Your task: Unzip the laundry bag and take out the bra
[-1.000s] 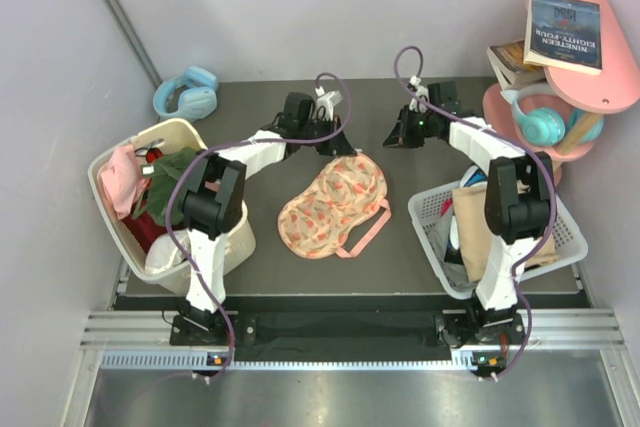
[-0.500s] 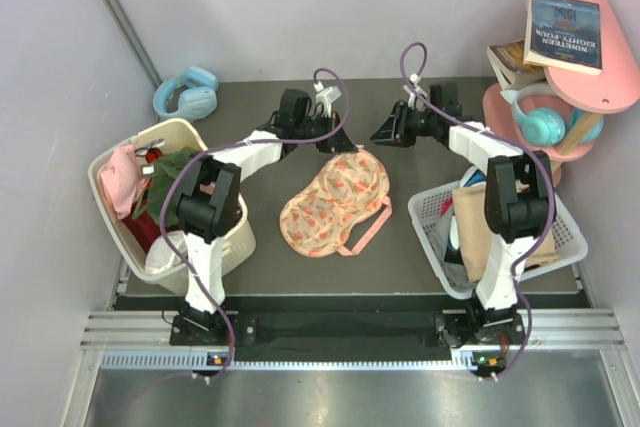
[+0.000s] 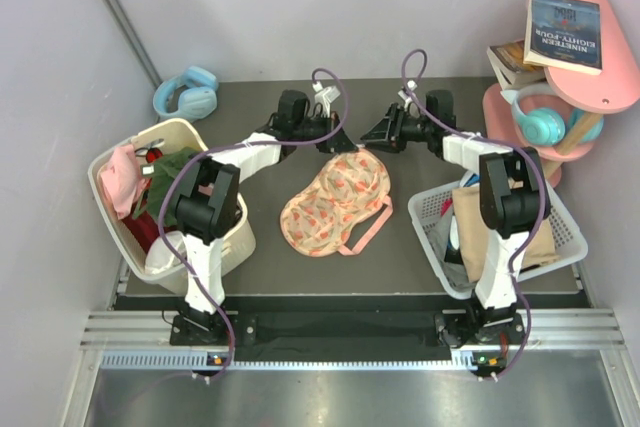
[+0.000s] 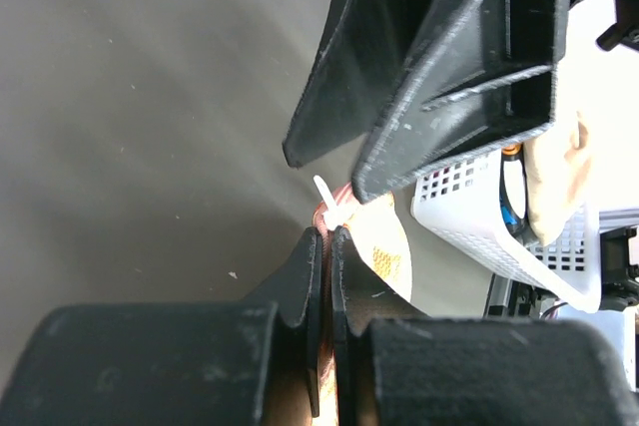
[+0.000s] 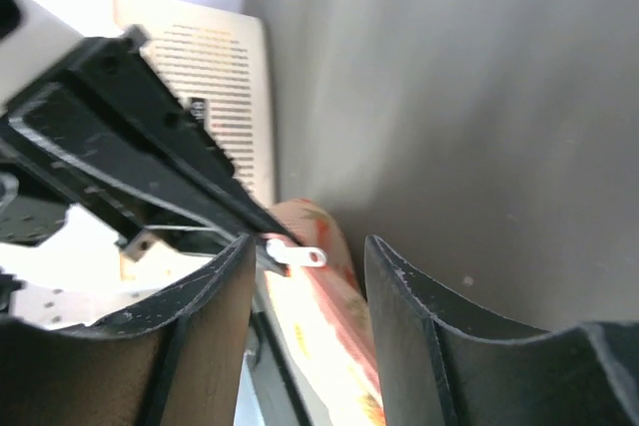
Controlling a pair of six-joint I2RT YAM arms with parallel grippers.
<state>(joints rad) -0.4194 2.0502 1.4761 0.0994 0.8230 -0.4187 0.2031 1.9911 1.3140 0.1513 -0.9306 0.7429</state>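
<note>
The laundry bag (image 3: 335, 197) lies shut on the dark table, cream-peach with orange print and a pink loop strap (image 3: 365, 232). My left gripper (image 3: 338, 143) is shut on the bag's pink trim at its far end, and the left wrist view shows its fingers (image 4: 326, 246) pinched on that edge just below the white zip pull (image 4: 329, 209). My right gripper (image 3: 372, 137) is open beside it. In the right wrist view the zip pull (image 5: 297, 256) sits between my open gripper (image 5: 308, 246), untouched, over the bag (image 5: 324, 331). The bra is hidden.
A cream basket (image 3: 228, 237) full of clothes stands at the left. A white mesh basket (image 3: 425, 212) with beige cloth stands at the right. Blue headphones (image 3: 187, 92) lie at the back left. A pink shelf (image 3: 600, 92) with books and teal headphones is at the back right.
My right gripper has moved left to the bag's far end and now straddles the zip pull. My left gripper has stayed shut on the bag's edge.
</note>
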